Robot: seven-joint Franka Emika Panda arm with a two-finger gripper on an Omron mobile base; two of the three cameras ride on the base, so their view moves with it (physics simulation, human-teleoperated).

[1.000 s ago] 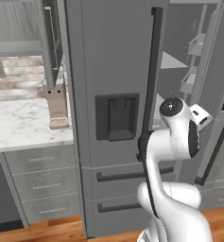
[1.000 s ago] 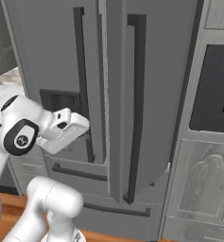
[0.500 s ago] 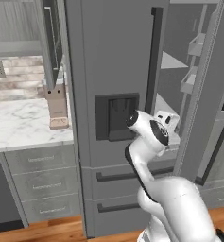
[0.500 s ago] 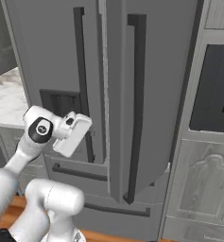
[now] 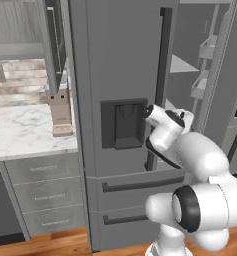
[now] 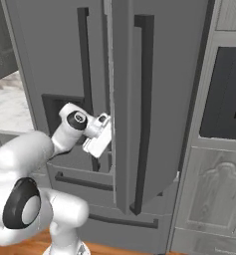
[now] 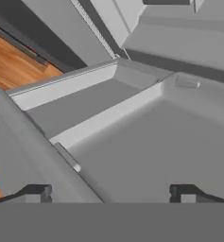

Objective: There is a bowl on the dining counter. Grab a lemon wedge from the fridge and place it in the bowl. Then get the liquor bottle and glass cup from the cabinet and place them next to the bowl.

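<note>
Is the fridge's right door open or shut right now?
Open. The right door of the fridge is swung outward, and in the left base view its door bins and interior shelves show past the left door's edge.

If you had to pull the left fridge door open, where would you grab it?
By its long dark vertical handle, near the fridge's middle seam, coming straight from the front. It stands proud of the flat door, so open fingers could probably close around it from either side, likely around mid-height, above the gripper.

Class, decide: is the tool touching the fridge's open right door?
Cannot tell. In the right base view the tool overlaps the edge of the open door, with no plain gap or contact.
</note>
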